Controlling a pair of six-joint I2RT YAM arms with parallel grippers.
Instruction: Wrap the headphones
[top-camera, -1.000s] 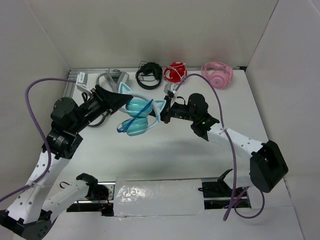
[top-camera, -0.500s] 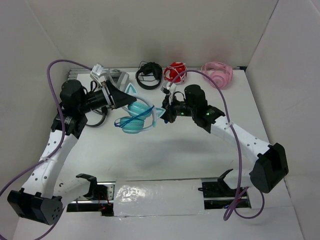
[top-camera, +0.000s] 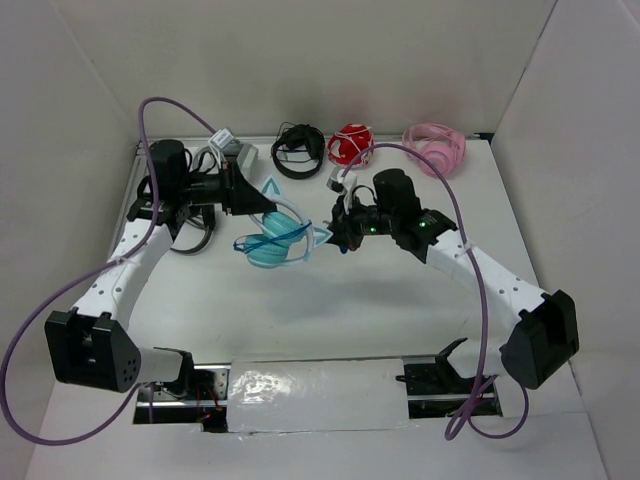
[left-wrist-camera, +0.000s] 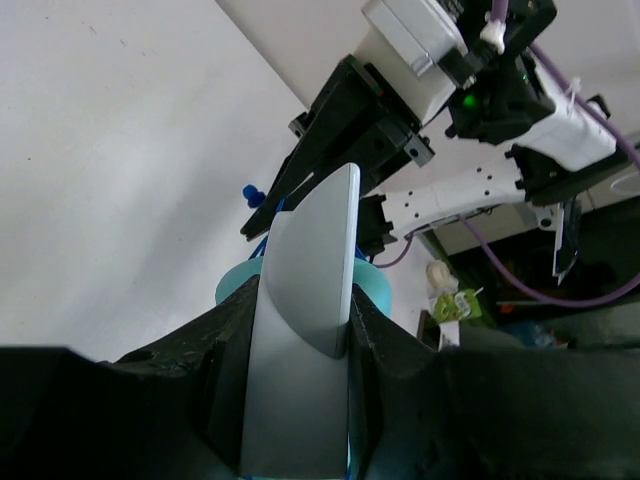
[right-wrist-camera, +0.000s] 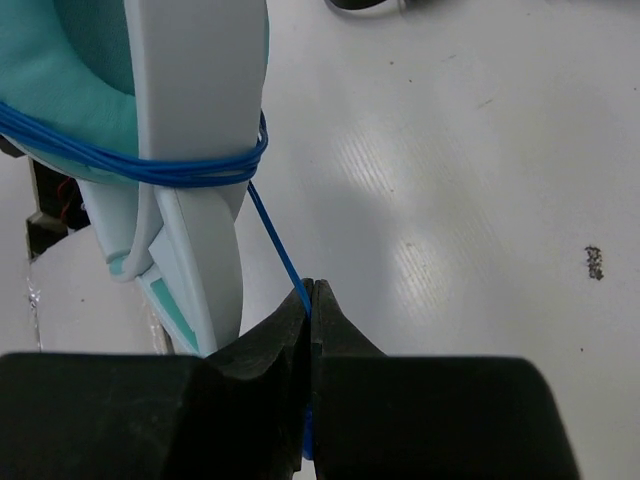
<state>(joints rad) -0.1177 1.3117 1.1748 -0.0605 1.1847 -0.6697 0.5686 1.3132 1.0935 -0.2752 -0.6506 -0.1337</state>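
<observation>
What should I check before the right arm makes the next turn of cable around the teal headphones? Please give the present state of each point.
1. Left gripper shut on the headphones at the headband: ok.
2. Right gripper pinching the cable: ok.
3. Cable runs straight from the wrap to the right gripper, no slack: ok.
4. Turns already made lie close together around the headband: ok.
5. Length of cable left beyond the right gripper: cannot tell.
6. Red headphones at the back stand apart from the held pair: ok.
</observation>
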